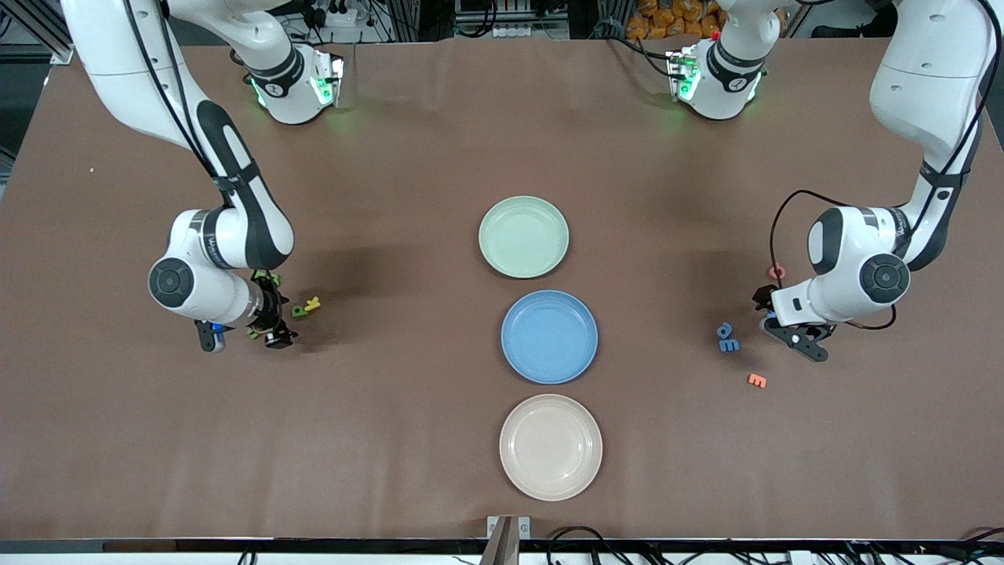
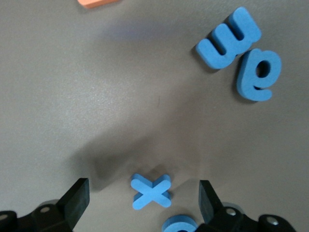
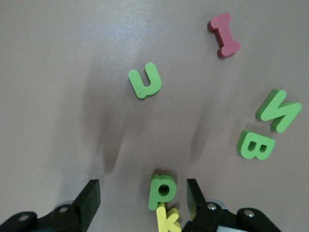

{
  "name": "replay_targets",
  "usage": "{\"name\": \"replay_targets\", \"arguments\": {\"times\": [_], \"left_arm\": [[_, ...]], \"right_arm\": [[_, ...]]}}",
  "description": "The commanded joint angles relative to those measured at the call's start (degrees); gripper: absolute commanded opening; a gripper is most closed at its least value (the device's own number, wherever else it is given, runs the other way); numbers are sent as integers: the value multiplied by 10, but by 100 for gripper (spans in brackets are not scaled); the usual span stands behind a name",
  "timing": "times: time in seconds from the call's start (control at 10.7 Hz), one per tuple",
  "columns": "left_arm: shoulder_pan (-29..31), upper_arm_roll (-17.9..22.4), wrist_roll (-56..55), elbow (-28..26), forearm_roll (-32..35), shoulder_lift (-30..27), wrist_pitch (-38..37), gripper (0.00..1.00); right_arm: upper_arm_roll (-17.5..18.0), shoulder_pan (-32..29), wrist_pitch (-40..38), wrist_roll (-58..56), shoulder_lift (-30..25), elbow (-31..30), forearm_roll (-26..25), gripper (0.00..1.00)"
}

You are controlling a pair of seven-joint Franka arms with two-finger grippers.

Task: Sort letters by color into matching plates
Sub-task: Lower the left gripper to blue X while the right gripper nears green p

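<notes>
Three plates sit on a brown table (image 1: 408,439): a pale green plate (image 1: 524,236), a bright blue plate (image 1: 549,337), a beige plate (image 1: 551,446). Green letters (image 3: 145,80) lie beside a red letter (image 3: 224,35) and a yellow letter (image 3: 167,220). Blue letters (image 2: 229,39) lie near an orange letter (image 1: 757,380).

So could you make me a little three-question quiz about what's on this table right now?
1. True or false: the green plate already holds a letter.
2. Which letter lies between the open fingers of the left end effector?
A. blue x
B. blue m
C. orange E
3. Fill in: the right end effector, fingers open, is down over a green ___ that touches a yellow k.

Key: 1 false, since the green plate, blue plate and beige plate are all empty. 2 A. 3 p.
</notes>
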Motion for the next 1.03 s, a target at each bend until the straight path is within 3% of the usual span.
{"name": "replay_targets", "arguments": {"times": [0.0,0.47,0.94], "left_arm": [[10,-1,4,-12,15,2,31,100],[15,3,5,-49,15,-8,63,100],[16,3,6,-54,15,-16,63,100]], "right_arm": [[3,3,6,7,-1,-13,16,76],[6,4,8,7,-10,-29,21,73],[5,2,3,4,-30,-45,21,61]]}}
